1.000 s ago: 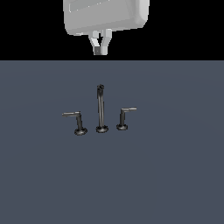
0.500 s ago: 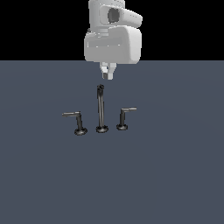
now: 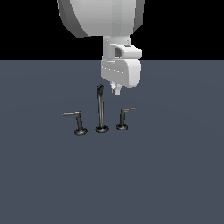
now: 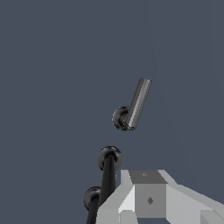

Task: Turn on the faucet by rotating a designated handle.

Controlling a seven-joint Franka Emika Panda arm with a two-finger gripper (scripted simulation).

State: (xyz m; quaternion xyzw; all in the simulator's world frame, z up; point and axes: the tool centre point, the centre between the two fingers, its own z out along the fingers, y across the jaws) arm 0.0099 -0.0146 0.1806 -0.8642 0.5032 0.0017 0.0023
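Note:
The faucet stands on the dark grey floor in the exterior view: a tall thin spout post, a long-armed handle on the exterior view's left, and the shorter handle with a pale tip on its right. My gripper hangs just above and behind the shorter handle, beside the spout's top, touching nothing. Its fingers look closed together and empty. In the wrist view the shorter handle lies ahead, the spout post runs alongside, and my fingers show at the edge.
The large white arm body fills the top of the exterior view. A flat dark grey floor surrounds the faucet.
The arm has come down and shifted toward the exterior view's right, from above the spout to beside its top, over the shorter handle. The faucet parts have not moved.

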